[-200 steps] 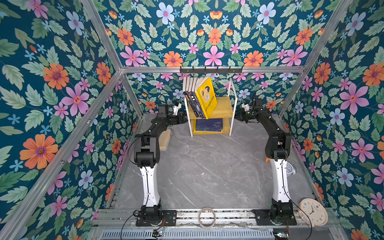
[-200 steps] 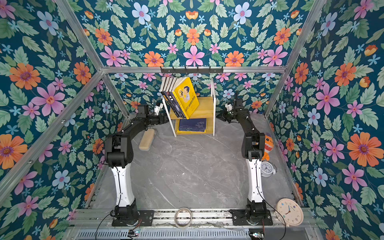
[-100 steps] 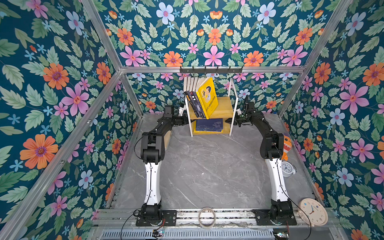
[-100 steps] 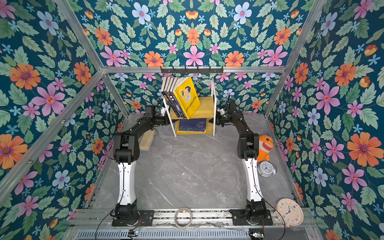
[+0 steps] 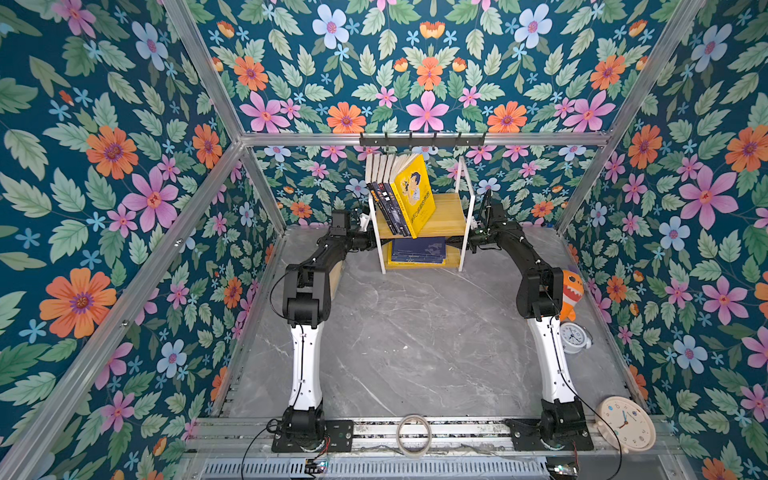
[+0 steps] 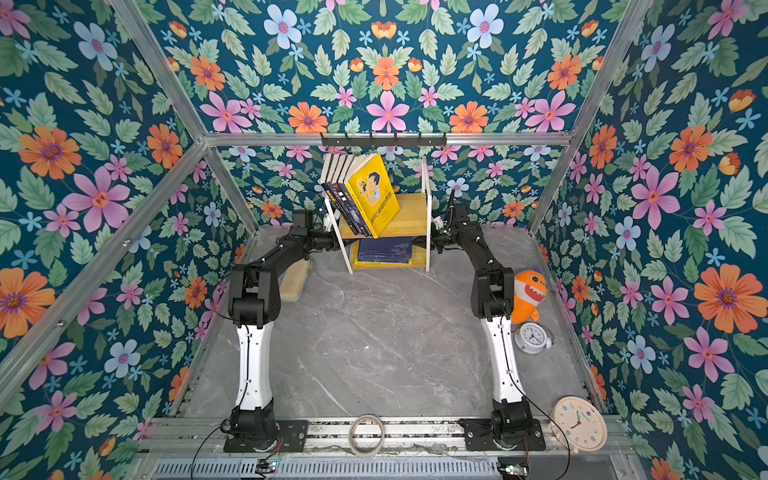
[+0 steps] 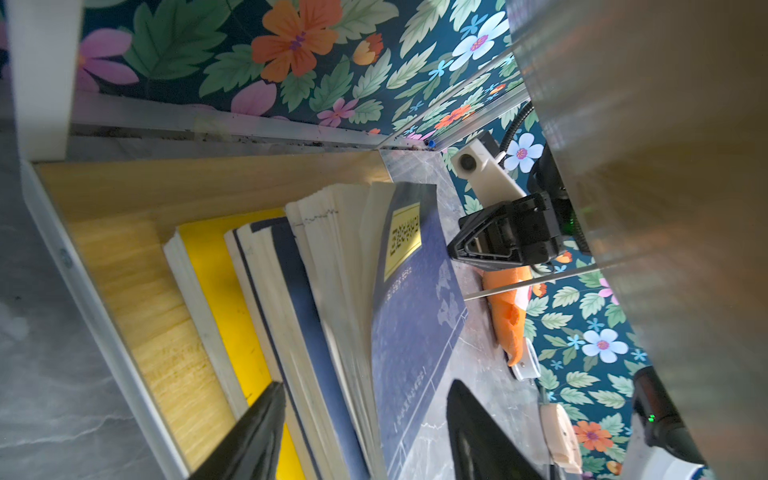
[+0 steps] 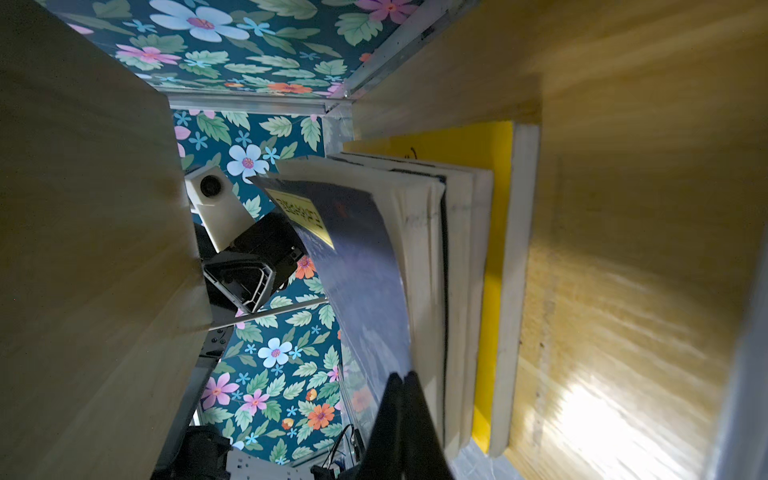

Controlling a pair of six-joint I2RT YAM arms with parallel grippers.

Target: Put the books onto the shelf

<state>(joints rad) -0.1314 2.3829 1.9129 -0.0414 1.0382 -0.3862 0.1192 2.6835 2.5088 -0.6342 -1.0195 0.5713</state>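
Note:
The shelf (image 5: 449, 212) stands against the back wall. On its upper board several books lean left, the front one yellow (image 5: 415, 195) (image 6: 374, 195). A flat stack of navy and yellow books (image 5: 417, 251) (image 7: 316, 291) lies on the lower board. My left gripper (image 7: 366, 384) is open at the stack's left end, one finger low by the yellow book and one above the top navy cover. My right gripper (image 8: 401, 376) (image 7: 451, 251) is shut, its tips against the right edge of the top navy cover (image 8: 357, 266), which bows off the fanned pages.
A black hook rail (image 5: 422, 139) runs above the shelf. A wooden block (image 6: 295, 278) lies under the left arm. An orange shark plush (image 5: 571, 291), an alarm clock (image 5: 575, 336) and a round clock (image 5: 625, 424) line the right wall. A tape ring (image 5: 412, 434) lies at the front.
Both arms have reached inward into the shelf's lower tier from either side. The left jaws have narrowed around the stack. The right gripper stays shut.

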